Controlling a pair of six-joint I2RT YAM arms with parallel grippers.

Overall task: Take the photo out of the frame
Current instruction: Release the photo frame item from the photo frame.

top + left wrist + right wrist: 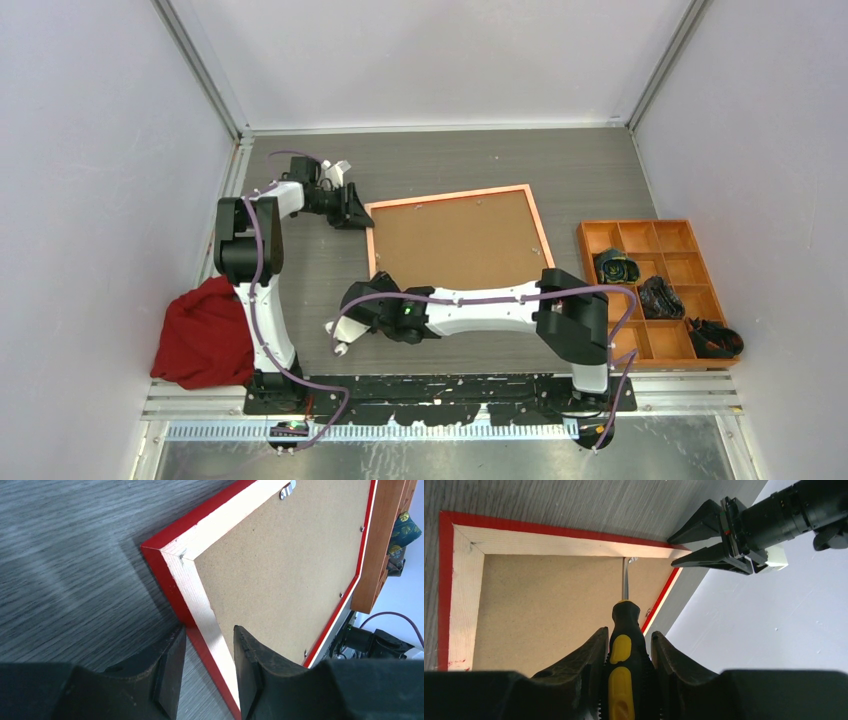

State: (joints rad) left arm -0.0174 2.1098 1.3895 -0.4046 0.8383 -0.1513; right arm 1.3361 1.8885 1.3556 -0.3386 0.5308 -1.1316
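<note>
A crumpled red cloth (203, 338) lies at the near left of the bench (450, 160), beside the left arm's base. From the near right, the right arm stretches leftward along the near rail of the frame (448, 196). The right gripper (628, 636) is clenched on a screwdriver (623, 645) with a black-and-yellow handle, a finger pressed against each side of the handle. The metal shaft reaches out over the brown backing board (460, 240). Its tip sits at a small metal tab (630, 560) where the board meets the pale wood of a rail. That rail runs on to the corner where the other arm works.

The frame lies flat and back up in the middle of the bench. It has a red outer edge, bare pale wood on the backs of the rails, and the board filling the opening.

At the frame's far-left corner the left gripper (210, 630) is released, its fingers spread astride the rail. One finger is outside, just beside the red edge. The other is over the board, with a strip of board showing between it and the rail.

To the right of the frame, near it but apart, sits an orange compartment tray (636, 224). Three dark bundles (660, 297) lie in separate compartments of it.
</note>
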